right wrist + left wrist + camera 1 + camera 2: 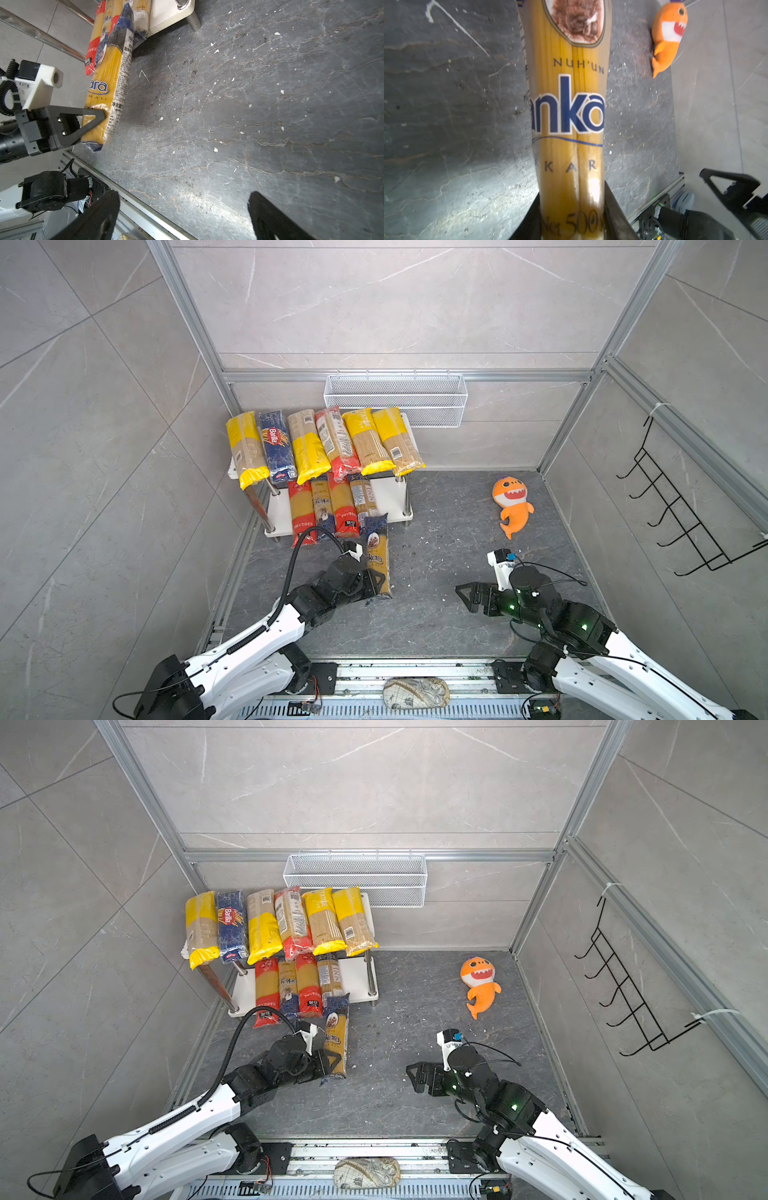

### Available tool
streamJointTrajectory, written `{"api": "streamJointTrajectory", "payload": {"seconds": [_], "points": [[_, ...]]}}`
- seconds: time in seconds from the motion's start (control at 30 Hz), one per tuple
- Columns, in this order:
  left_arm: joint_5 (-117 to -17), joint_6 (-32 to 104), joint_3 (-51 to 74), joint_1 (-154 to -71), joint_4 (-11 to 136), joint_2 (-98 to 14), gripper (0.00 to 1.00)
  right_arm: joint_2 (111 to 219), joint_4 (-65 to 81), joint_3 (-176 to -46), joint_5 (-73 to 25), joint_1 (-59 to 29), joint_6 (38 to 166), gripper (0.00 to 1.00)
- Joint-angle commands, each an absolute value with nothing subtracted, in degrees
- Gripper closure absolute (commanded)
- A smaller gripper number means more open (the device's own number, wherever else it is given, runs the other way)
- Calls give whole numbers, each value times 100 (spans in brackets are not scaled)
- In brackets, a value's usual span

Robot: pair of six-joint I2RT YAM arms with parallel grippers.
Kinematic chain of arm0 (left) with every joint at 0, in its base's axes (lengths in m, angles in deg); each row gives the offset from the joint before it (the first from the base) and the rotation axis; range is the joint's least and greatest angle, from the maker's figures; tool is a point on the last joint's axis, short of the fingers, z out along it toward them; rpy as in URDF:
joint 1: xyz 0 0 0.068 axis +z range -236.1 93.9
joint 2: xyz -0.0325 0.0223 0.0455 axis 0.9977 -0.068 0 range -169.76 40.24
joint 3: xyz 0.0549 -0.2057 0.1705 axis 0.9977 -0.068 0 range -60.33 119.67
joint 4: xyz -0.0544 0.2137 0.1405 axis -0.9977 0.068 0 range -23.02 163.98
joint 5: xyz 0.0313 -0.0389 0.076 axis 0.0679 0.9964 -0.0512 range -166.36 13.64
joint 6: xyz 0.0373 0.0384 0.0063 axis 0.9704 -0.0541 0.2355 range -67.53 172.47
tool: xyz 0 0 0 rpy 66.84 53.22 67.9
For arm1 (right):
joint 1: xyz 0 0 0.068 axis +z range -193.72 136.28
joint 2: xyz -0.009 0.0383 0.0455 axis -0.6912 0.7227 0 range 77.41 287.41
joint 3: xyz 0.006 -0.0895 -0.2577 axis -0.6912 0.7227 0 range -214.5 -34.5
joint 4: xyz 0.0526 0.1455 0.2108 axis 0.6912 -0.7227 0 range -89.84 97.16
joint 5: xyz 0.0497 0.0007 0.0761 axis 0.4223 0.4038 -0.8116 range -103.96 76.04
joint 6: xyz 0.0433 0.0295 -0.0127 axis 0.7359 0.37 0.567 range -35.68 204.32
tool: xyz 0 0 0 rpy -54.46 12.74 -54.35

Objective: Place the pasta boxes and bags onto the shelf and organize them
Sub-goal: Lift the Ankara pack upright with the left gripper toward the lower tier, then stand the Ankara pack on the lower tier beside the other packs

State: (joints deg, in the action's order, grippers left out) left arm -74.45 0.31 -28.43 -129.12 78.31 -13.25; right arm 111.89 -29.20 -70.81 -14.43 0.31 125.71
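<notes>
The left jaws grip the near end of an Ankara spaghetti pack, which points lengthwise across the dark worktop. Its far dark-blue end is at the lower front edge of the shelf, far left. Six other packs cover the top tier, and four lower packs lie beneath. The right jaws stand wide open and empty, near right.

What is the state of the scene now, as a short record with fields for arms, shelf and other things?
left gripper: fingers shut on the Ankara spaghetti pack
right gripper: fingers open, holding nothing, over the floor
shelf: six packs on upper board, four packs on lower board
held pack's far end: at the lower board's front edge
other things: orange plush shark on floor; wire basket on back wall
</notes>
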Motion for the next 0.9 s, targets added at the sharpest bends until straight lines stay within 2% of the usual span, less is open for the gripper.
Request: {"api": "streamJointTrajectory", "payload": {"seconds": [0.0,0.5,0.87], "points": [[-7174,395,-2297,-12701,6719,-1216,100,11189,-2857,-7220,-1462,62,12502,0],[-6406,426,-1720,-11907,6111,-1852,100,11579,-2964,-7672,-1259,62,12230,0],[-5644,218,-1354,-11108,5298,-2756,100,12107,-2814,-7953,-1318,50,12203,0]]}}
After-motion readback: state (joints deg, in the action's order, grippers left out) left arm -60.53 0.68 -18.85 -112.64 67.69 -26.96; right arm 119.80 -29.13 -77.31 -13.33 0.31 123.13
